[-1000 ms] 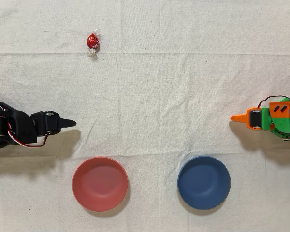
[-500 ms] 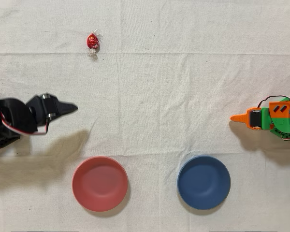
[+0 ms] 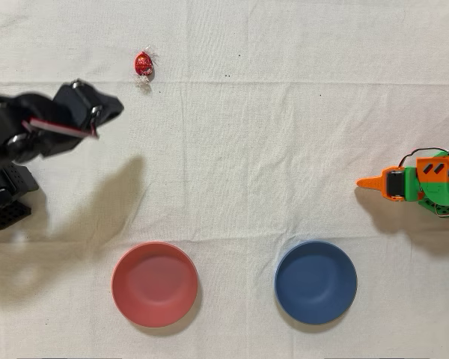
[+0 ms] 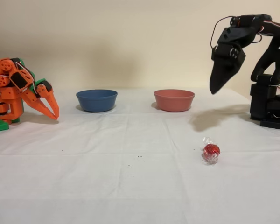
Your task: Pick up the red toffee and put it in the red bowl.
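End effector [image 4: 215, 87] aloft — jaws together

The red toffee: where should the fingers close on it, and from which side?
Grip the round foil body of the red toffee, not the flimsy clear twisted ends. It lies flat on the cloth with nothing near it, so coming straight down looks best. In the overhead view the twists point up and down, so close across it left to right. The gripper hangs raised.

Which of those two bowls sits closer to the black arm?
The red bowl. In the fixed view it stands to the right of the blue bowl, on the black arm's side; the blue one sits nearer the idle orange arm.
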You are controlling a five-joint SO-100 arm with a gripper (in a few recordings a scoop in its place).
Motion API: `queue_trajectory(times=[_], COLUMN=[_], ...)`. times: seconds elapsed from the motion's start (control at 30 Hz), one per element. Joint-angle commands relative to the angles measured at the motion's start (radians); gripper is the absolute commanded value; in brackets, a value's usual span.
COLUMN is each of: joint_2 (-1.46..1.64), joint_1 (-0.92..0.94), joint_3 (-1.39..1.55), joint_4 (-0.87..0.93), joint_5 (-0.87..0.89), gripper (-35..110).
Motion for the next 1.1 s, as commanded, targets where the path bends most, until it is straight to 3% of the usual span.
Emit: queue_trajectory(times=[0.0, 0.2, 0.37, 0.67, 1.07], joint_2=[-0.029, -0.140, -0.298, -0.420, -0.555], joint_1=[-0.089, -0.167, -0.198, -0.187, -0.186], joint_3=[-0.081, -0.063, -0.198, -0.296, -0.339], joint_4=[-0.037, -0.143, -0.104, -0.071, -0.133], joint_5=[0.046, 0.052, 0.084, -0.186, -0.135], gripper=[1, 1, 1, 1, 1])
